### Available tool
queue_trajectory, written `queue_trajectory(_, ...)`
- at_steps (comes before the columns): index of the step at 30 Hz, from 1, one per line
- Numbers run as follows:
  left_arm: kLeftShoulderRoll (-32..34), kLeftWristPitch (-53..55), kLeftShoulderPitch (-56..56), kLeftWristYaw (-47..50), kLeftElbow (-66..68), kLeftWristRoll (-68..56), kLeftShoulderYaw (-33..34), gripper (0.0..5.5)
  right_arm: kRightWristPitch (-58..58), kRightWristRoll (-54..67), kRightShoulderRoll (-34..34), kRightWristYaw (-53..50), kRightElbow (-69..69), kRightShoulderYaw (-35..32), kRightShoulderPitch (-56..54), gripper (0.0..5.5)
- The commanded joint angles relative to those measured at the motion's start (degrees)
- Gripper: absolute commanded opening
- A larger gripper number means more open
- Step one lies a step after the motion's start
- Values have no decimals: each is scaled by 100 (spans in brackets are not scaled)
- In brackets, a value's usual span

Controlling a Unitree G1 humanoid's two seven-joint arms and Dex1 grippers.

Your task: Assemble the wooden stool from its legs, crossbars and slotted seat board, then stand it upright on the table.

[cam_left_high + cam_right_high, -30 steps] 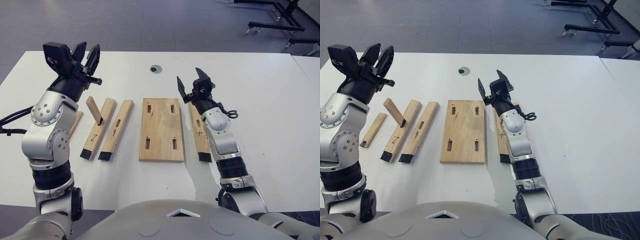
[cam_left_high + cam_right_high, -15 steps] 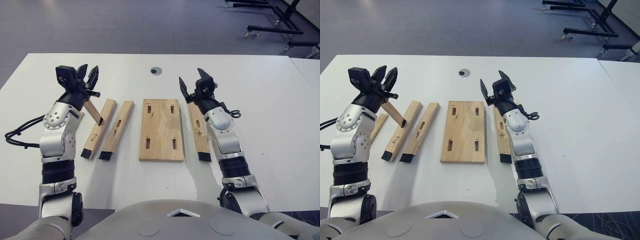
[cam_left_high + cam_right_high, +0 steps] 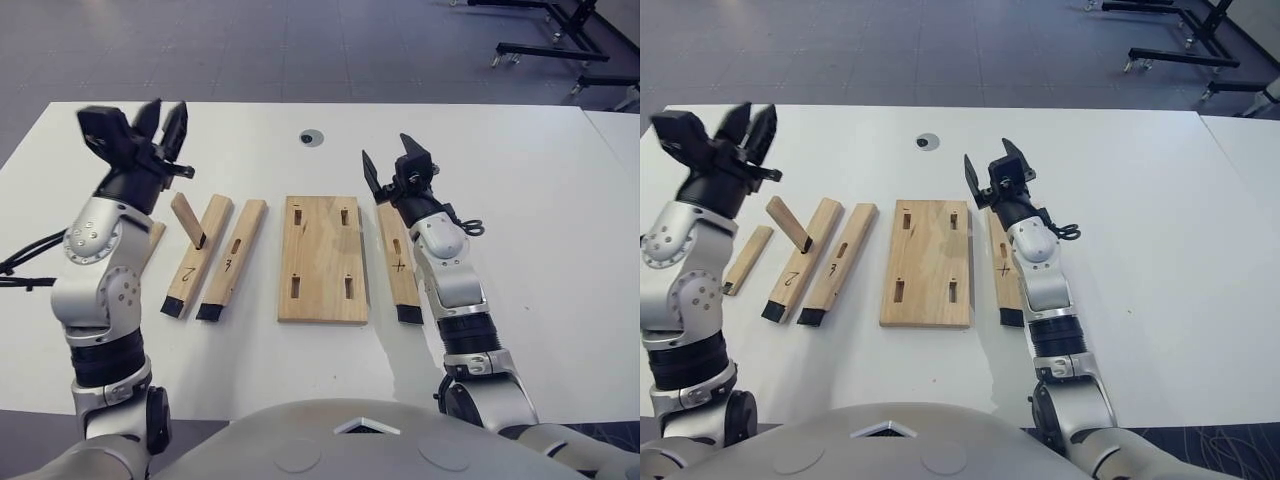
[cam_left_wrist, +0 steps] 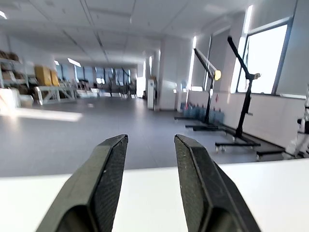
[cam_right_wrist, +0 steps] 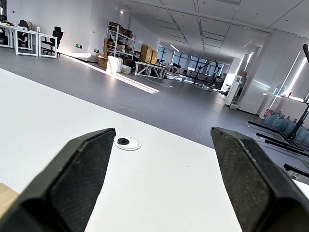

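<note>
Crossbar [image 3: 153, 237] partly behind left arm [image 3: 98, 262]

the left gripper [image 3: 165, 118] was blurred in both head views, and its finger outlines were smeared. the left arm hid much of a short wooden piece [image 3: 156, 238] near the table's left side. the right forearm overlapped part of the leg [image 3: 398, 270] beside the seat board [image 3: 322, 262]. in the right wrist view a wooden corner [image 5: 6, 197] was cut off by the frame's edge. a round fitting [image 3: 313, 138] in the table [image 3: 530, 200] was too small to identify.

Left tool [image 4: 150, 140], fingers apart, above the white table [image 4: 147, 203].
</note>
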Motion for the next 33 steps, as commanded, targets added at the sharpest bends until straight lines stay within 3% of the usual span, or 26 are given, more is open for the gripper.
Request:
queue_trajectory(1,-65,15,733,248,-881,56,268,176,73,-8,-51,-70,-196,-69,263,363)
queue_trajectory(6,8,-554,2465,-328,-1385,459,217,176,47,-145,-87,-98,-305,34,480,363)
queue_trajectory(11,-56,-1248,3179,-452,-1092,1125,91,176,22,-167,-88,-113,-286,78,523,363)
queue_trajectory(13,-60,-1276,3377,-569,-752,1191,-26,210,12,-163,-91,-113,-269,83,517,363)
queue_trajectory(23,41,-291,3630,-719,253,1372,-617,370,92,-131,-203,85,-306,129,443,363)
queue_trajectory(33,384,152,3428,-988,598,1517,-799,370,201,-84,-215,198,-353,133,411,363)
